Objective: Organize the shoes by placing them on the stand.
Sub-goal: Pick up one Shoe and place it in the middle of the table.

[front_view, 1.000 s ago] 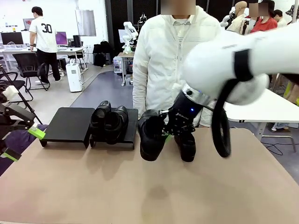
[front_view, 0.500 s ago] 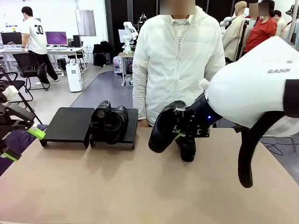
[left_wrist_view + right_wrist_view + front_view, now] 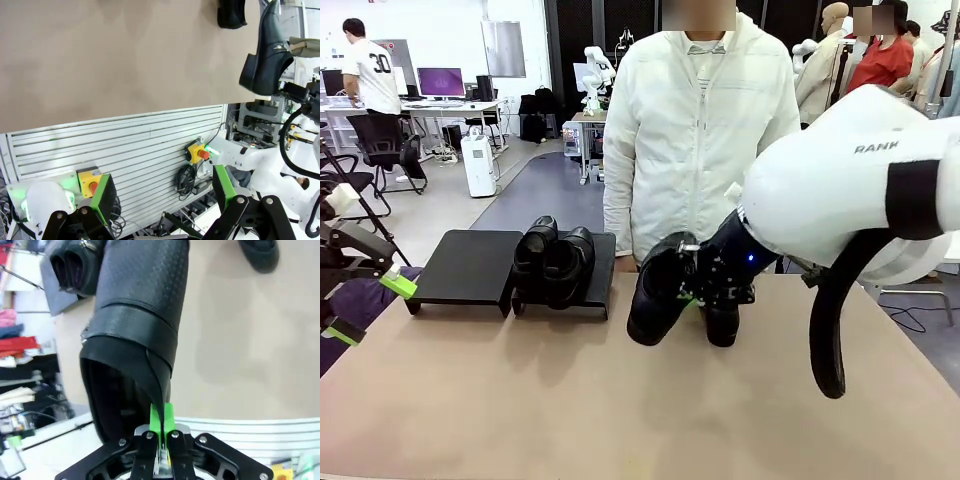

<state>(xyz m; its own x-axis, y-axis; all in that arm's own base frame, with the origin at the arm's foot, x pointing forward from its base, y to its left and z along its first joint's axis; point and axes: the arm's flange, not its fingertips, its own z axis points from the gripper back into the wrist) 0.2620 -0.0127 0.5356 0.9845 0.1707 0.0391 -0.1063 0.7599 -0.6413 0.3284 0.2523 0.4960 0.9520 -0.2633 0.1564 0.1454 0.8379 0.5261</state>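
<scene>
My right gripper [image 3: 692,291] is shut on the heel rim of a black shoe [image 3: 655,292], which hangs above the table with its toe down and to the left. In the right wrist view the green pads [image 3: 161,421] pinch that shoe [image 3: 135,315] at its back edge. A second shoe [image 3: 722,322] stands on the table just right of it. Two more shoes [image 3: 552,262] sit side by side on the right platform [image 3: 603,268] of the stand. The left platform [image 3: 470,265] is bare. My left gripper [image 3: 368,308] is open at the table's far left edge, holding nothing.
A person in a white jacket [image 3: 705,130] stands at the far side of the table [image 3: 520,400], right behind the held shoe. The left wrist view shows the table top [image 3: 110,60] and a slatted metal panel [image 3: 130,155] under it.
The right arm swung the held shoe up and to the right, then brought it back left and a little lower. The left arm has not moved.
</scene>
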